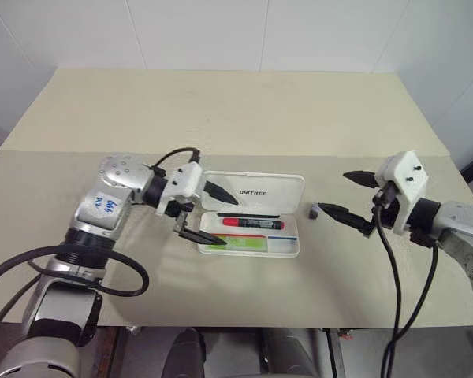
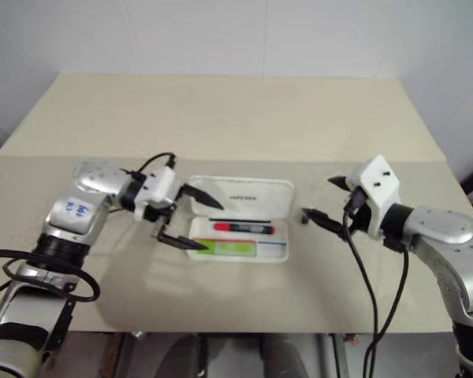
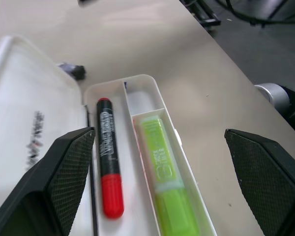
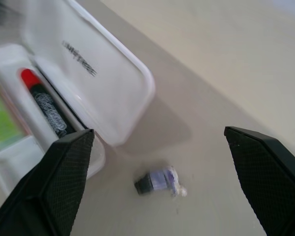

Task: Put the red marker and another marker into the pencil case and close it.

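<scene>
pencil case (image 1: 252,213) lies mid-surface (image 1: 221,110), lid folded back behind the tray. inside: red marker (image 1: 252,223) to the rear, another marker (image 1: 240,243) in front (separate compartments). small cap-like piece (image 1: 312,211) just right of case.

Beige table (image 1: 221,118) ahead of me, small grey cap-like piece (image 4: 157,181) lying on it, white wall (image 1: 260,31) behind.

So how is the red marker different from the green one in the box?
The red marker is thin and round, with a black barrel, white print and a red cap. The green marker is wider, flatter and light green all over. The red marker lies in the slot nearer the lid; the green marker lies in the outer slot. Both lie flat, side by side, inside the open pencil case.
</scene>
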### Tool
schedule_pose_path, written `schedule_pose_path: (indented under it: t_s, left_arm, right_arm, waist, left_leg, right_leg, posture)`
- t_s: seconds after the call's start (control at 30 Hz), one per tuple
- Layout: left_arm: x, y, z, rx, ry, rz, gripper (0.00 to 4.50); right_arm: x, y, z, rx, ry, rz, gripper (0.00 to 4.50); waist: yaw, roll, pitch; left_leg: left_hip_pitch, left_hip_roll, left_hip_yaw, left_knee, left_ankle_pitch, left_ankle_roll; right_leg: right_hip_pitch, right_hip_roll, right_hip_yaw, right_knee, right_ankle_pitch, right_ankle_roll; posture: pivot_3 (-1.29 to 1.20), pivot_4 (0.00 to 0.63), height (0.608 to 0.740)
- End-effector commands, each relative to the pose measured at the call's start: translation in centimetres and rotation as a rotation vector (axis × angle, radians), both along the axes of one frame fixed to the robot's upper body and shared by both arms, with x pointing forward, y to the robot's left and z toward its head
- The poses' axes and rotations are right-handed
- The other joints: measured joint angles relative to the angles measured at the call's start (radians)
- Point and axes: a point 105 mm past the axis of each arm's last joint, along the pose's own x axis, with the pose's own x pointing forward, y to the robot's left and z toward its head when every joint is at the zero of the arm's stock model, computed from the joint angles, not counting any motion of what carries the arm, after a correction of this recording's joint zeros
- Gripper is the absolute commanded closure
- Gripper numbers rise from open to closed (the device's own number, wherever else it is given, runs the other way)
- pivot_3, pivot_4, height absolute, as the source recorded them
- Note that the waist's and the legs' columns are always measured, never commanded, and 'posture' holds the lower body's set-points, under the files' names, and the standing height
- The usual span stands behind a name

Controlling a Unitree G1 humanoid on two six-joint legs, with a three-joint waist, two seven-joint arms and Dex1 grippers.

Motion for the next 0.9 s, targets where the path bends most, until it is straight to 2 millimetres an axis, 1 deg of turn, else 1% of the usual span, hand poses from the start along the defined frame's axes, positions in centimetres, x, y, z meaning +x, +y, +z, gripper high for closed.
schedule_pose_path:
  t_s: [0.03, 0.1, 0.23, 0.3, 0.43, 0.67, 0.73, 0.9]
  left_arm:
    - [-0.1, 1.6, 1.7, -0.049, -0.041, 0.052, 0.02]
    - [-0.1, 1.8, 2.1, -0.066, -0.045, 0.071, 0.02]
    - [0.1, 2.4, 3.3, -0.097, -0.103, 0.106, 0.02]
    - [0.0, 2.5, 3.4, -0.099, -0.108, 0.116, 0.02]
    - [-0.4, 2.6, 3.4, -0.101, -0.107, 0.123, 0.02]
    - [-0.9, 2.7, 3.6, -0.099, -0.112, 0.135, 0.02]
    - [-1.0, 2.8, 3.6, -0.098, -0.113, 0.138, 0.02]
    - [-1.1, 2.9, 3.7, -0.093, -0.118, 0.14, 0.02]
  right_arm:
    - [-0.1, 1.0, -0.5, 0.025, 0.058, -0.085, 0.0]
    - [0.2, 1.4, -1.5, 0.05, 0.108, -0.133, 0.0]
    - [0.8, 2.2, -2.8, 0.083, 0.179, -0.215, 0.0]
    - [1.2, 2.2, -3.1, 0.087, 0.194, -0.251, 0.0]
    - [2.3, 1.7, -3.8, 0.08, 0.205, -0.334, 0.0]
    - [3.1, 1.0, -4.7, 0.051, 0.217, -0.402, 0.0]
    - [3.2, 1.1, -5.1, 0.058, 0.237, -0.414, 0.0]
    - [3.3, 2.3, -6.1, 0.089, 0.284, -0.42, 0.0]
  waist:
    - [-0.001, 0.0, 0.0]
    - [0.0, 0.0, 0.0]
    - [0.004, 0.0, 0.0]
    - [0.003, 0.0, 0.0]
    - [0.001, 0.0, 0.0]
    - [0.0, 0.0, 0.0]
    - [-0.002, 0.0, 0.0]
    - [-0.003, 0.0, 0.0]
  left_leg:
    - [0.0, 0.0, 0.0, 0.0, 0.0, 0.0]
    - [0.0, 0.0, 0.0, 0.0, 0.0, 0.0]
    - [-0.001, -0.001, 0.0, 0.0, 0.0, 0.0]
    - [-0.002, -0.001, 0.0, 0.0, 0.0, 0.0]
    - [-0.002, -0.001, 0.0, -0.001, 0.0, 0.0]
    - [-0.002, -0.001, 0.001, -0.003, 0.0, 0.0]
    - [-0.001, -0.001, 0.001, -0.004, 0.0, 0.0]
    - [-0.001, -0.001, 0.001, -0.007, 0.0, 0.0]
  right_leg:
    - [0.0, 0.0, 0.0, 0.0, 0.0, 0.0]
    - [0.0, 0.0, 0.0, 0.0, 0.0, 0.0]
    - [0.0, -0.001, 0.0, -0.001, 0.0, 0.0]
    - [0.0, -0.001, 0.0, -0.001, 0.0, 0.001]
    - [-0.001, -0.001, 0.001, -0.002, 0.0, 0.001]
    - [-0.002, -0.001, 0.001, -0.002, 0.0, 0.001]
    - [-0.002, -0.001, 0.001, -0.003, 0.0, 0.001]
    - [-0.003, -0.001, 0.001, -0.003, 0.0, 0.0]
  posture:
    - [0.0, 0.15, 0.74]
    - [0.0, 0.15, 0.74]
    - [0.0, 0.15, 0.74]
    - [0.0, 0.15, 0.74]
    - [0.0, 0.15, 0.74]
    - [0.0, 0.15, 0.74]
    - [0.0, 0.15, 0.74]
    - [0.0, 0.15, 0.74]
